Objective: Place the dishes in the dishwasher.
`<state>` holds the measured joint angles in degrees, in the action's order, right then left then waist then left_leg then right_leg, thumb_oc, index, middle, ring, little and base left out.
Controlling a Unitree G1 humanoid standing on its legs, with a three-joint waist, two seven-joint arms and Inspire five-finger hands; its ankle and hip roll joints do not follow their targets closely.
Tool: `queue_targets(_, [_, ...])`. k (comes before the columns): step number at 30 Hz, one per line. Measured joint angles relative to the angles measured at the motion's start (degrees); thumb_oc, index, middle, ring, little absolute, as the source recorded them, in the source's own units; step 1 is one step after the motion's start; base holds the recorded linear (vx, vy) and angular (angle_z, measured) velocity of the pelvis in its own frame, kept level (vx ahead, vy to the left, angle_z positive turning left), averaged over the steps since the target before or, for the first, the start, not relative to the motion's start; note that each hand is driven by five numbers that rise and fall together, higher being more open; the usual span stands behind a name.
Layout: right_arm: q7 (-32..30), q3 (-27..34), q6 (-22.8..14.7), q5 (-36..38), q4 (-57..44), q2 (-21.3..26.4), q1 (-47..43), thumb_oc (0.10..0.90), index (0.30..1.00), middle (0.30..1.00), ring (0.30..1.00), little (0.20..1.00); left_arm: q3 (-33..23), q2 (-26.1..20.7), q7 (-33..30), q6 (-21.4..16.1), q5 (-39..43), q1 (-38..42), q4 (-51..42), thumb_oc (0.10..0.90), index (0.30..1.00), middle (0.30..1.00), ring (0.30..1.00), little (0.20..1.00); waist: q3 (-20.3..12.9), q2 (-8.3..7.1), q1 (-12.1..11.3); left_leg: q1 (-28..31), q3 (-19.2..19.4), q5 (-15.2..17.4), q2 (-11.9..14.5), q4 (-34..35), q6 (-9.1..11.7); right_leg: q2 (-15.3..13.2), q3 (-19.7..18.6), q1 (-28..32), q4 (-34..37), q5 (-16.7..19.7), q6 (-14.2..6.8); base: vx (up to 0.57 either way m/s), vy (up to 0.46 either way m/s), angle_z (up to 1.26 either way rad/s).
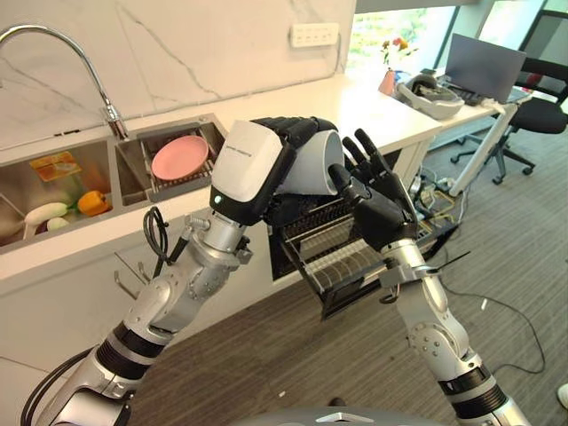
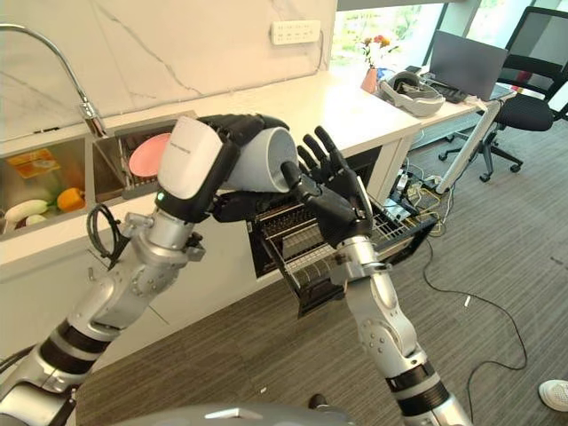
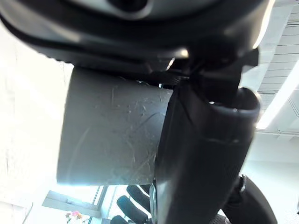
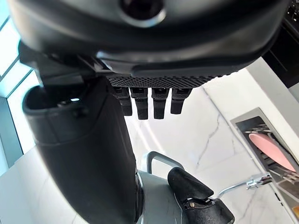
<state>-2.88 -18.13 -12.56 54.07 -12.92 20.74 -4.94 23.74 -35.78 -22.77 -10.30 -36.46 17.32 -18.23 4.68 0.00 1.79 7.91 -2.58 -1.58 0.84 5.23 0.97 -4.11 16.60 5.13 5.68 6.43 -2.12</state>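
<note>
The long white bench (image 1: 373,111) runs across the far side, under a marbled wall (image 1: 195,44) carrying a white socket strip (image 1: 314,34). Set into the bench on the left is a steel double sink (image 1: 124,173) with an arched tap (image 1: 53,44) over it. Below the bench edge, right in front of me, the dishwasher rack (image 1: 342,257) stands pulled out over the grey floor (image 1: 302,364), dark wire with nothing I can make out loaded in it.

At the far right end of the bench there's a laptop (image 1: 484,67), a headset (image 1: 430,98) and a small vase of flowers (image 1: 390,67), with an office chair (image 1: 541,111) just beyond.

My left hand (image 1: 288,133) is up above the rack, fingers curled over the top of a pale grey cup (image 1: 311,169); my left wrist view has that cup (image 3: 112,130) pinned between palm and thumb, lying on its side with the mouth toward my right. My right hand (image 1: 377,191) is raised just beside that mouth, fingers straight and spread, holding nothing; whether its thumb touches the rim, I cannot tell.

A pink plate (image 1: 179,156) sits in the sink's right basin on a wire rack. In the left basin: a yellow sponge pack (image 1: 55,165), an orange pepper-like piece (image 1: 93,202) and a white item (image 1: 44,213).
</note>
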Motion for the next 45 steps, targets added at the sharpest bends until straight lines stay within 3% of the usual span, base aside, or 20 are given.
queue_targets(4, [-0.26, -0.41, 0.11, 0.03, 0.00, 1.16, -1.28, 0.800, 0.900, 0.900, 0.900, 0.900, 2.89, -0.05, 1.61, -1.06, 1.25, 0.07, 0.00, 0.400, 0.300, 0.300, 0.300, 0.300, 0.01, 0.01, -0.06, -0.08, -0.15, -0.06, -0.13, 0.00, -0.08, -0.10, 0.12, -0.01, 0.00, 0.01, 0.01, 0.00, 0.000, 0.00])
queue_targets(7, [0.09, -4.69, 0.23, 5.71, -0.02, 3.21, -3.99, 0.800, 0.900, 0.900, 0.900, 0.900, 5.24, -1.09, 3.81, -1.51, 2.29, 1.74, 0.24, 0.400, 0.300, 0.300, 0.300, 0.300, 0.03, 0.04, -0.07, -0.10, -0.26, -0.12, -0.10, 0.00, -0.04, -0.09, 0.15, 0.00, 0.00, 0.06, 0.08, 0.00, 0.000, 0.00])
queue_targets(10, [0.08, -6.62, 1.69, 8.70, 0.20, 8.39, -6.63, 0.800, 0.900, 0.900, 0.900, 0.900, 7.49, -7.56, 5.99, -2.53, 2.17, 8.11, 0.20, 0.400, 0.300, 0.300, 0.300, 0.300, 0.02, 0.02, -0.63, -0.16, -0.32, -0.21, -0.08, -0.01, 0.01, -0.08, 0.28, -0.02, 0.00, 0.03, 0.04, -0.01, 0.009, 0.02])
queue_targets(12, [0.07, -8.17, 2.53, 9.62, 0.21, 11.24, -7.98, 0.800, 0.900, 0.900, 0.900, 0.900, 10.82, -14.27, 7.31, -3.44, 2.13, 14.56, -0.29, 0.400, 0.300, 0.300, 0.300, 0.300, 0.02, 0.01, -0.84, -0.18, -0.33, -0.21, -0.09, -0.01, 0.01, -0.06, 0.28, -0.02, 0.00, 0.02, 0.01, 0.00, 0.000, 0.00])
queue_targets(15, [1.19, -10.32, 2.92, 10.30, 0.06, 13.19, -8.45, 0.800, 0.900, 0.900, 0.900, 0.900, 13.87, -22.30, 9.92, -6.02, 1.32, 21.70, -2.54, 0.400, 0.300, 0.300, 0.300, 0.300, 0.00, 0.04, -0.69, -0.19, -0.51, -0.17, -0.11, -0.02, 0.06, -0.02, 0.27, -0.02, -0.01, 0.16, 0.22, 0.00, 0.000, 0.00])
queue_targets(16, [1.54, -10.51, 3.03, 10.34, 0.06, 13.07, -8.44, 0.695, 0.742, 0.742, 0.742, 0.742, 13.86, -22.77, 10.06, -6.42, 0.69, 22.06, -3.01, 0.400, 0.300, 0.300, 0.300, 0.300, 0.01, 0.06, -0.62, -0.21, -0.55, -0.17, -0.11, -0.02, 0.06, -0.01, 0.28, -0.04, -0.01, 0.16, 0.22, 0.00, 0.000, 0.00])
queue_targets(17, [1.69, -10.64, 3.13, 10.76, 0.11, 12.75, -8.44, 0.491, 0.436, 0.436, 0.436, 0.436, 13.86, -23.47, 10.03, -6.86, -0.19, 22.39, -3.12, 0.400, 0.300, 0.300, 0.300, 0.300, 0.01, 0.06, -0.63, -0.24, -0.64, -0.17, -0.12, -0.02, 0.06, -0.01, 0.34, -0.04, -0.01, 0.16, 0.23, 0.00, 0.000, 0.00])
queue_targets(18, [1.70, -10.66, 3.22, 11.22, 0.15, 12.56, -8.44, 0.406, 0.309, 0.309, 0.309, 0.309, 13.83, -23.55, 10.00, -7.01, -0.43, 22.44, -3.14, 0.400, 0.300, 0.300, 0.300, 0.300, 0.01, 0.06, -0.70, -0.27, -0.71, -0.17, -0.13, -0.02, 0.06, -0.01, 0.40, -0.04, -0.01, 0.15, 0.23, 0.00, -0.006, 0.04])
queue_targets(28, [2.09, -9.87, 2.28, 11.29, 1.81, 7.64, -8.43, 0.400, 0.300, 0.300, 0.300, 0.300, 13.41, -21.94, 6.73, -5.64, -7.99, 21.68, -3.54, 0.400, 0.300, 0.300, 0.300, 0.300, 0.00, 0.04, -1.54, -0.50, -1.12, 0.03, -0.23, -0.02, 0.38, -0.12, 0.83, -0.04, -0.01, 0.03, 0.06, 0.00, 0.000, 0.01])
queue_targets(29, [1.76, -9.23, 2.08, 11.29, 2.53, 5.74, -8.43, 0.400, 0.300, 0.300, 0.300, 0.300, 13.41, -20.82, 6.15, -5.20, -9.99, 21.44, -3.55, 0.800, 0.900, 0.900, 0.900, 0.900, 0.00, 0.04, -1.54, -0.52, -1.16, 0.02, -0.23, -0.02, 0.37, -0.09, 0.88, -0.04, -0.01, 0.05, 0.09, 0.00, 0.000, 0.00])
queue_targets(37, [0.55, -8.16, 1.45, 11.20, 2.59, 3.97, -7.52, 0.400, 0.300, 0.300, 0.300, 0.300, 10.45, -16.62, 3.69, -4.80, -12.33, 15.47, -3.96, 0.800, 0.900, 0.900, 0.900, 0.900, -0.01, 0.07, -1.61, -0.81, -1.67, -0.01, -0.31, -0.01, 0.33, -0.11, 1.38, -0.07, -0.01, 0.00, 0.06, 0.00, -0.003, 0.03])
queue_targets(39, [1.32, -6.10, 1.11, 10.25, 1.66, 1.35, -4.85, 0.400, 0.300, 0.300, 0.300, 0.300, 6.58, -13.78, 2.67, -5.00, -12.32, 10.00, -5.18, 0.800, 0.900, 0.900, 0.900, 0.900, -0.01, 0.05, -1.68, -1.06, -2.48, -0.03, -0.29, -0.01, 0.37, -0.17, 2.03, -0.05, -0.01, -0.17, 0.08, 0.01, -0.001, 0.14])
queue_targets(42, [0.96, -4.47, 0.95, 8.95, 1.21, -1.06, -2.83, 0.400, 0.300, 0.300, 0.300, 0.300, 2.91, -13.13, 0.98, -5.29, -12.38, 4.63, -6.76, 0.800, 0.900, 0.900, 0.900, 0.900, 0.00, 0.07, -1.91, -1.22, -2.88, -0.12, -0.28, 0.00, 0.36, -0.19, 2.48, -0.01, -0.01, -0.31, 0.09, 0.02, -0.002, 0.08])
queue_targets(45, [-2.55, 1.99, -1.14, 9.00, 2.09, -2.83, 0.23, 0.400, 0.300, 0.300, 0.300, 0.300, -4.96, -12.44, -4.03, -4.27, -12.27, -0.88, -7.31, 0.800, 0.900, 0.900, 0.900, 0.900, 0.02, 0.04, -3.17, -1.42, -3.26, -0.09, -0.37, 0.04, 0.42, -0.21, 2.98, 0.02, -0.01, -0.38, 0.03, 0.02, -0.002, 0.09])
